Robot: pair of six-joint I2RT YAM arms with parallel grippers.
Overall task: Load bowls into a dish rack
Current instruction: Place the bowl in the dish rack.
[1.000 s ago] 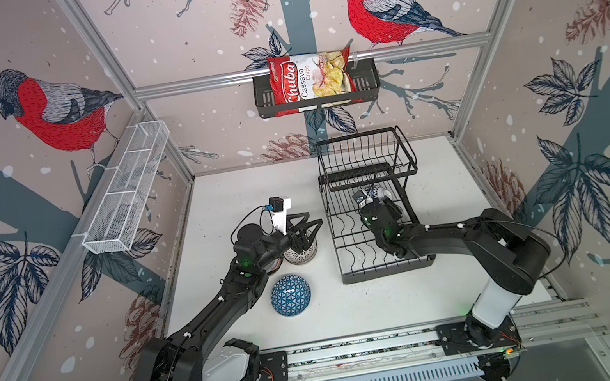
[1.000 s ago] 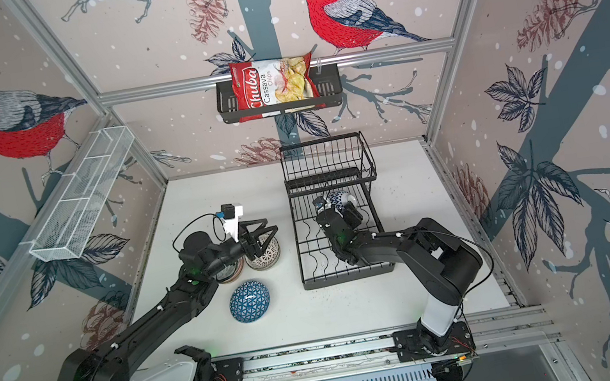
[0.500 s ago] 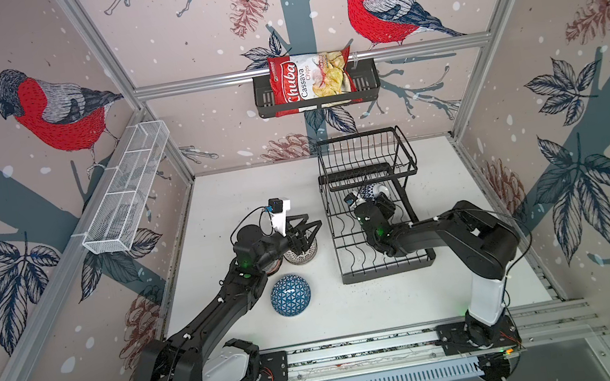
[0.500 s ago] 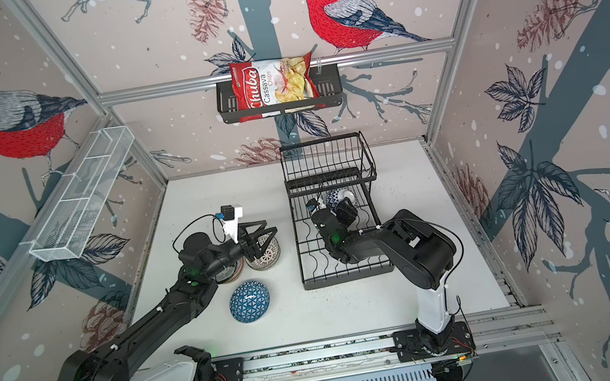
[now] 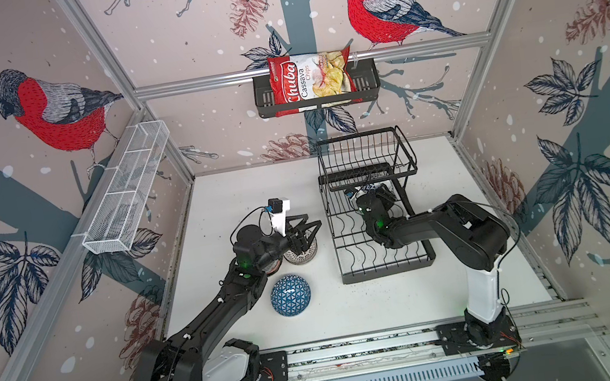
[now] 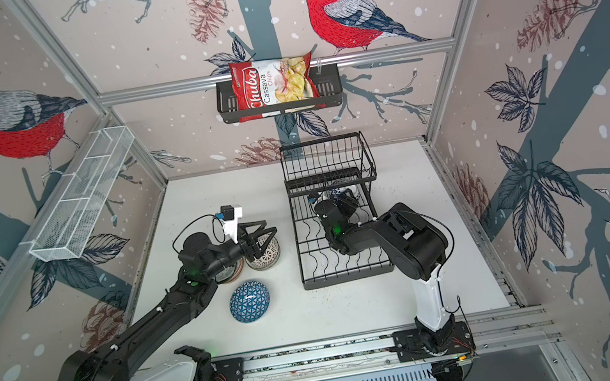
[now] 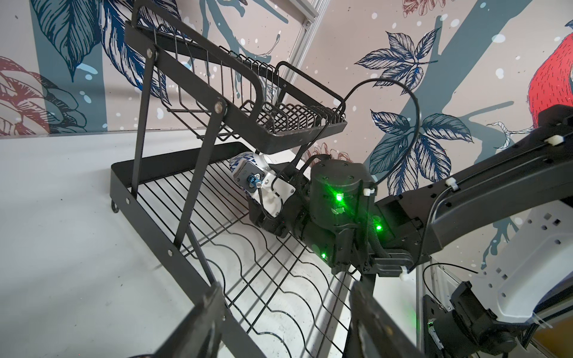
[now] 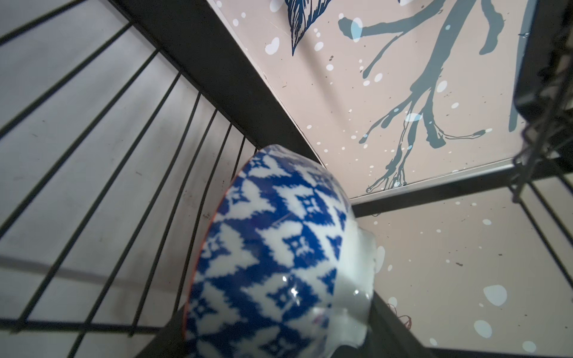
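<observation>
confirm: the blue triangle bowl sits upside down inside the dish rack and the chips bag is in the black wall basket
Not quite. The blue triangle bowl is upside down, but on the table beside the dish rack, not inside it; both top views show this. The chips bag is in the black wall basket.

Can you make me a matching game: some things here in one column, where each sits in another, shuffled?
Things:
1. blue triangle bowl
2. blue-and-white bowl
3. chips bag
4. grey-patterned bowl

Places:
A. in the black wall basket
B. beneath the left gripper
C. on the table, nearest the arms' bases
D. in the dish rack, under its raised basket

Pairs: 1-C, 2-D, 3-A, 4-B.
</observation>
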